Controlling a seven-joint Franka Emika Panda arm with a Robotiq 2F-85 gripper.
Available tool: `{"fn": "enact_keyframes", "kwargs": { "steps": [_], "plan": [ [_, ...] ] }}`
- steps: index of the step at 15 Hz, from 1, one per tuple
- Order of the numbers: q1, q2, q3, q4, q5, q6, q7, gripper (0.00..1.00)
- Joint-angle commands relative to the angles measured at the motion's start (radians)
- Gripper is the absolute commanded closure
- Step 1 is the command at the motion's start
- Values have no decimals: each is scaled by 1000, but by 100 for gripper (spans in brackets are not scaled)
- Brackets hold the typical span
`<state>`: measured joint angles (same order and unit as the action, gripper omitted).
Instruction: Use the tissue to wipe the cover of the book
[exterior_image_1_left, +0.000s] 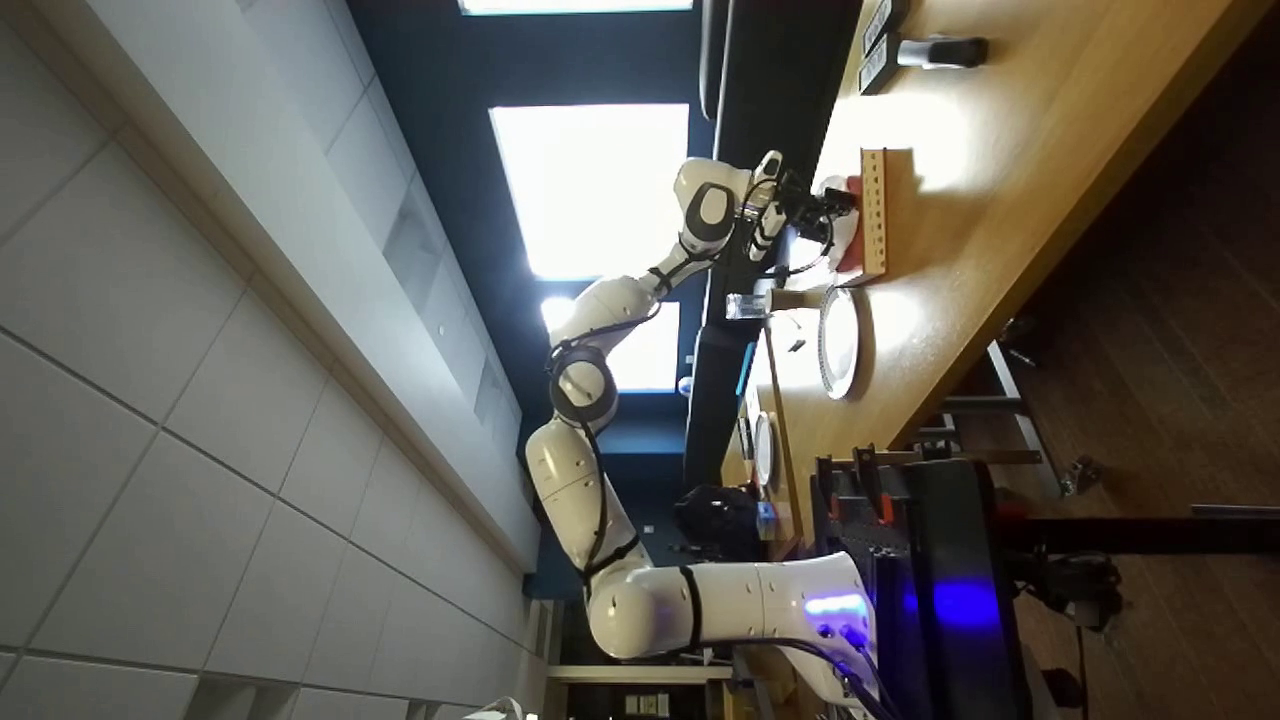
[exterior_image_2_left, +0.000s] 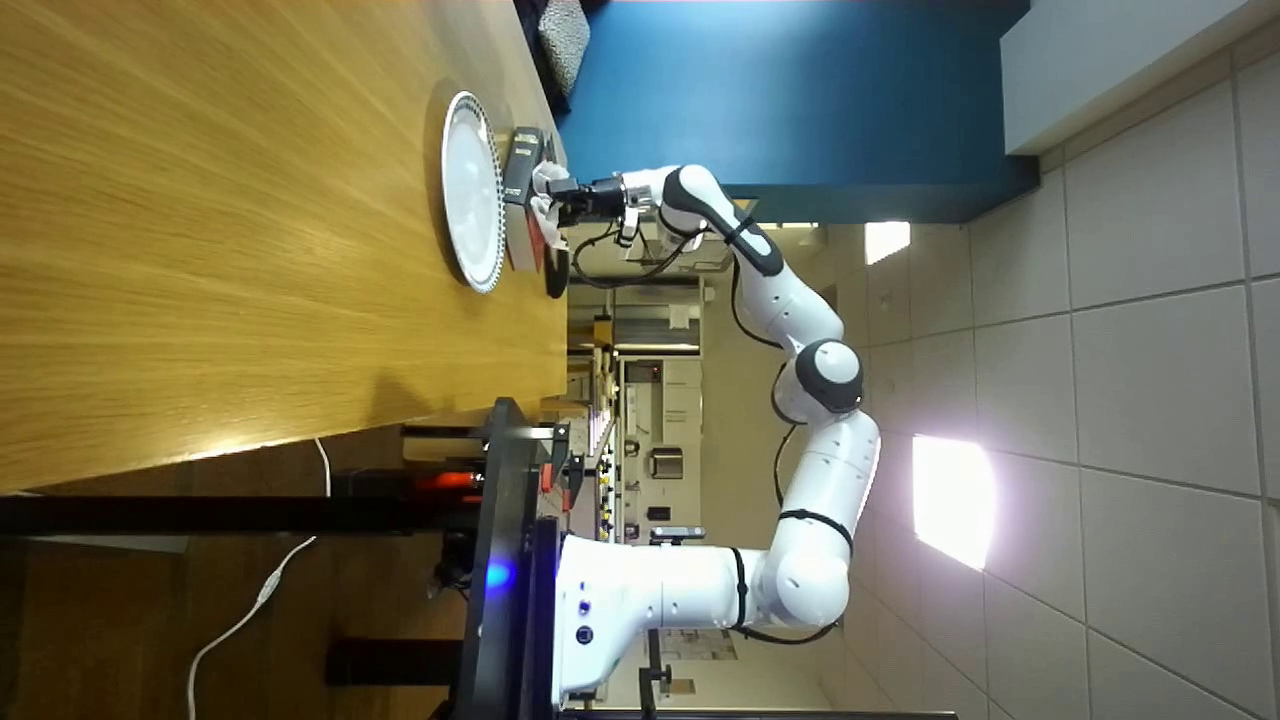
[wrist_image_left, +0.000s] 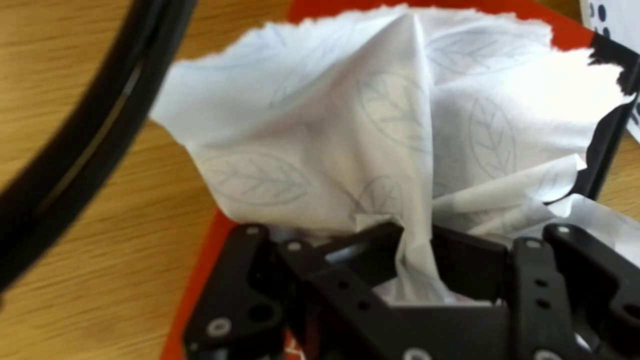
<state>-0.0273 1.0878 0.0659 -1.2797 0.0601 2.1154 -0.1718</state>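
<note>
Fingers nearly together, you pinch one tissue over one book, with one plate beside it.

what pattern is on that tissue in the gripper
Greyish leaf outlines on white tissue, clearest in the wrist view.

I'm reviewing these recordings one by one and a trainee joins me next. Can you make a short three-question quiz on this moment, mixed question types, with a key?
1. Multiple choice. What pattern shows on the tissue?
A) stripes
B) stars
C) leaves

2. True or false: in the wrist view, the pincer has the tissue pinched between its fingers.

3. Fill in the blank: in an exterior view, a white plate lies beside the red-covered ____.

Key: 1. C; 2. true; 3. book.
</note>
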Motion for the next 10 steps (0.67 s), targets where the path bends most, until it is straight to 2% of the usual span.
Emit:
{"fn": "enact_keyframes", "kwargs": {
  "steps": [1,5,10],
  "plan": [
    [39,31,11,120,-28,-92,-2,100],
    [51,89,2,243,-31,-150,-2,100],
    [2,156,-26,397,-21,-214,9,100]
  ]
}}
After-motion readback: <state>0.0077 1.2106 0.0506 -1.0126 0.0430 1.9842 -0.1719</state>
